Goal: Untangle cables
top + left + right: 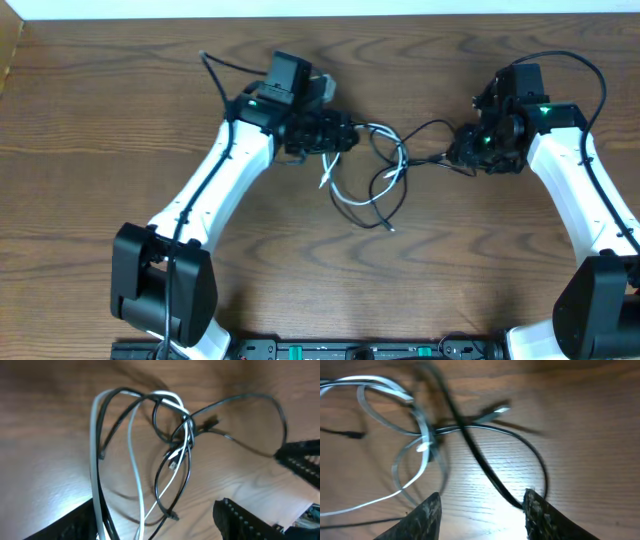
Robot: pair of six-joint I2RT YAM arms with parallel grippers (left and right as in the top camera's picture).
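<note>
Nearest the arms' bases, loose loops of the thin white cable (132, 455) and the thin black cables (250, 396) trail over the brown wood-grain table (100, 110). Beyond them the strands cross in a tight knot (182, 435) midway between the arms. The left gripper (348, 135) stands spread, with strands running beside one finger. The right gripper (456, 155) is spread too; a black strand may brush one finger, but blur hides any contact. The step looks like regrasping. The next move calls for pinching separate strands on either side of the knot and drawing them apart.
</note>
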